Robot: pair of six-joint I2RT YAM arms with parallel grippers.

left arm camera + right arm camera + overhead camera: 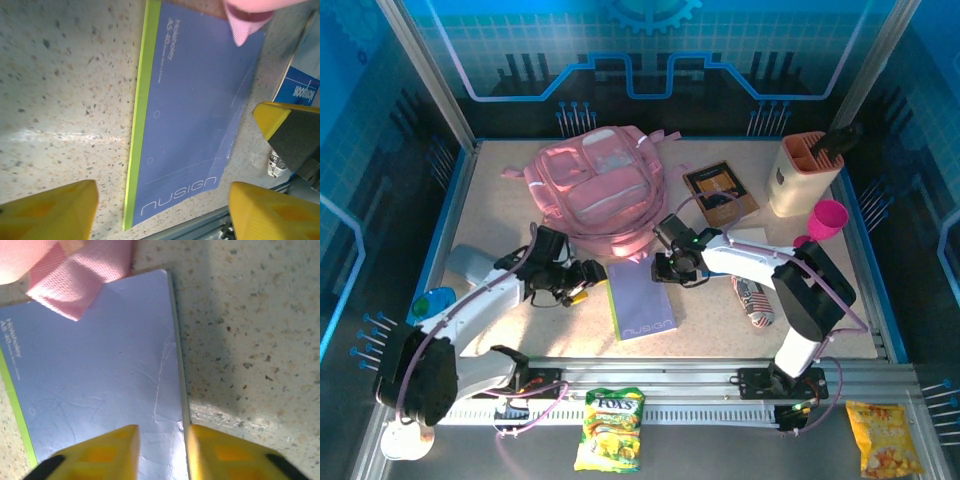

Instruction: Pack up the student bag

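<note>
The student bag [595,185], pink and soft, lies at the back middle of the table. One of its straps [245,20] [80,280] rests on the far corner of a purple notebook [642,298] with a green spine [137,150]. My left gripper [582,275] [160,215] hovers open at the notebook's left side, its yellow fingers [50,212] wide apart and touching nothing. My right gripper [670,268] [162,455] is at the notebook's right edge [177,365], its fingers [100,455] drawn close with a narrow gap. One is over the cover, the other over the table.
A brown book [720,190], a cream and orange pen holder [800,175] and a magenta cup [827,218] stand at the back right. A striped pencil case [755,300] lies under the right arm. Snack bags [610,425] [885,450] lie in front of the rail.
</note>
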